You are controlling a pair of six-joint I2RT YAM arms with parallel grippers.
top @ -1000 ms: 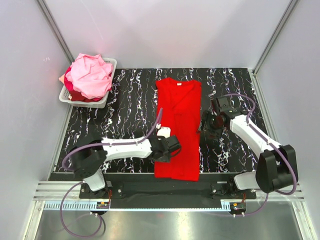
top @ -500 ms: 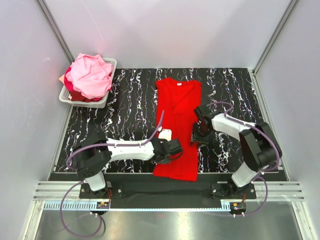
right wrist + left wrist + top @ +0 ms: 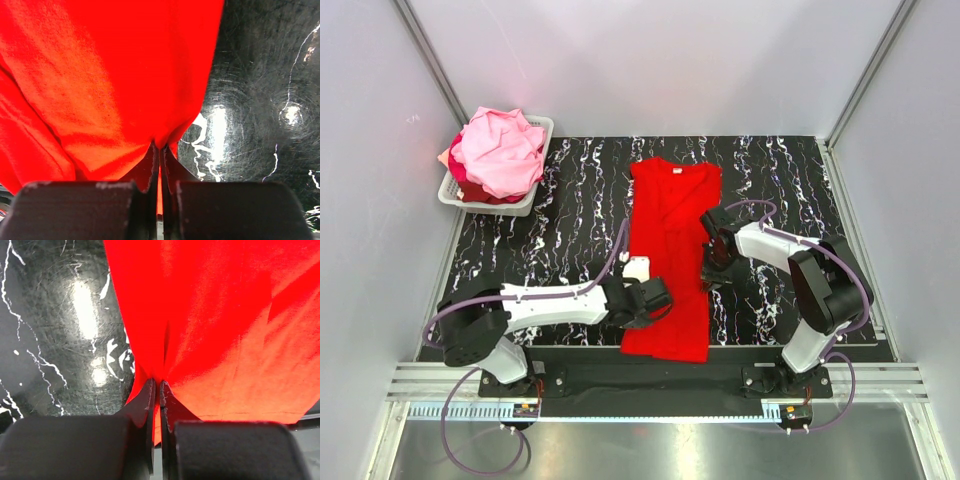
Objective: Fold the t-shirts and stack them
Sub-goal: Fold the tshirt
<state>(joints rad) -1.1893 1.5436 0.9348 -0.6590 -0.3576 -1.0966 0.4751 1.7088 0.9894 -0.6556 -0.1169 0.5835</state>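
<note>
A bright red t-shirt (image 3: 670, 250) lies lengthwise on the black marbled table, folded into a narrow strip, its white neck label at the far end. My left gripper (image 3: 655, 298) is shut on the shirt's left edge near the hem; in the left wrist view the red cloth (image 3: 215, 325) is pinched between the jaws at the left gripper (image 3: 158, 385). My right gripper (image 3: 708, 268) is shut on the shirt's right edge at mid-length; the right wrist view shows the cloth (image 3: 100, 75) pinched at the right gripper (image 3: 160, 146). More t-shirts (image 3: 500, 150), pink ones on top, are heaped in the basket.
A white slotted basket (image 3: 525, 205) stands at the table's far left corner. Grey walls close in the table on three sides. Bare black tabletop (image 3: 570, 220) lies to the left of the shirt and bare tabletop (image 3: 780, 180) to its right.
Both grippers have closed on the red shirt's edges. The right gripper moved left to the shirt's right edge; the left arm stretched out lower. The shirt's lower part has shifted a little to the left.
</note>
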